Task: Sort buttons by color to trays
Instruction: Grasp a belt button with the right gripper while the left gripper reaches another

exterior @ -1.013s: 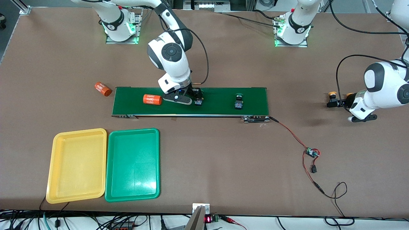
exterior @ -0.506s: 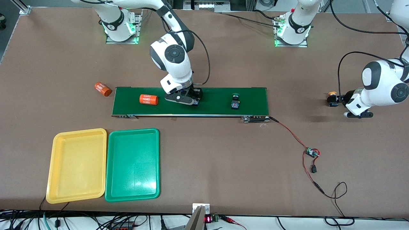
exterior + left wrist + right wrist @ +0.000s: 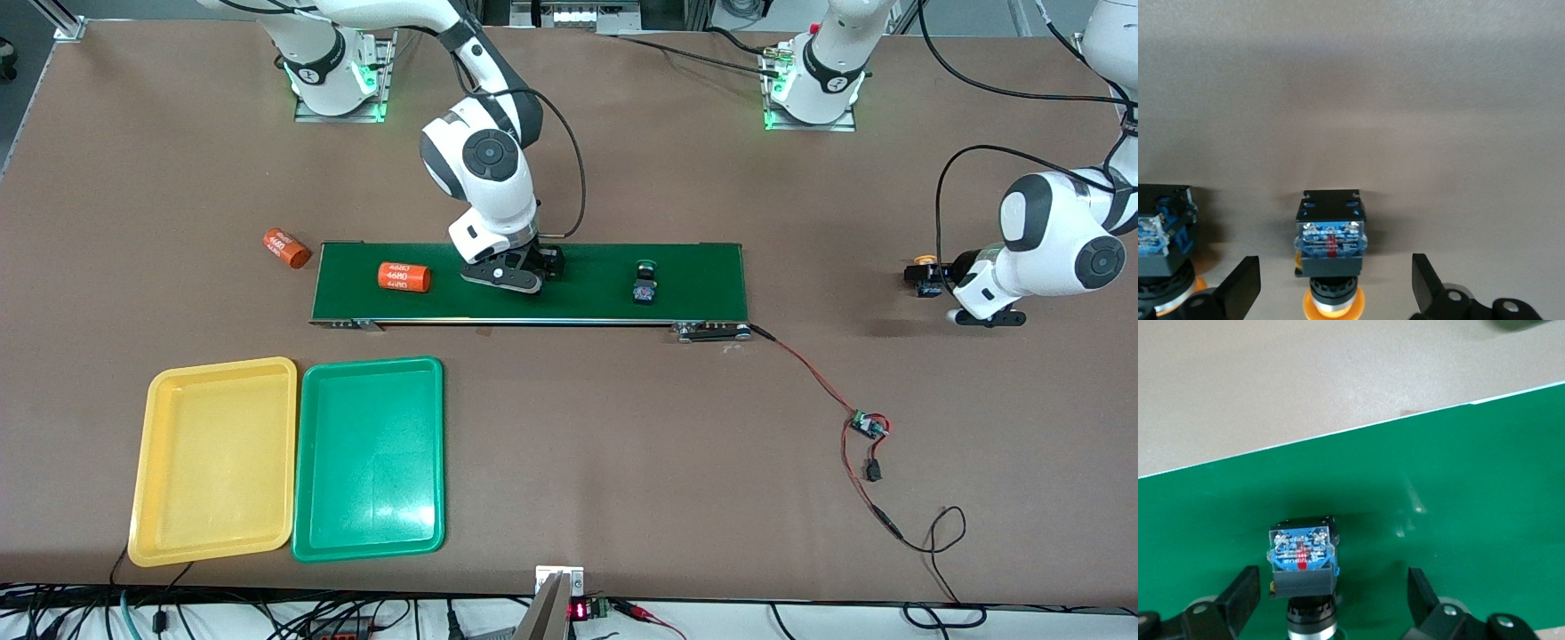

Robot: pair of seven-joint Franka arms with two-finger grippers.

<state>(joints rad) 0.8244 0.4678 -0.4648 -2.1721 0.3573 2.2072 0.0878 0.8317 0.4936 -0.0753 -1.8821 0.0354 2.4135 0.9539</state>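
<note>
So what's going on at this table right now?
Two robot arms are sorting push-buttons into trays. The right gripper is down on the conveyor belt, open around a button. The left gripper is low at its own end of the table, open around a yellow-capped button, with a second one beside it. Another button sits on the belt, along with an orange cylinder. The yellow tray and green tray hold nothing yet.
</note>
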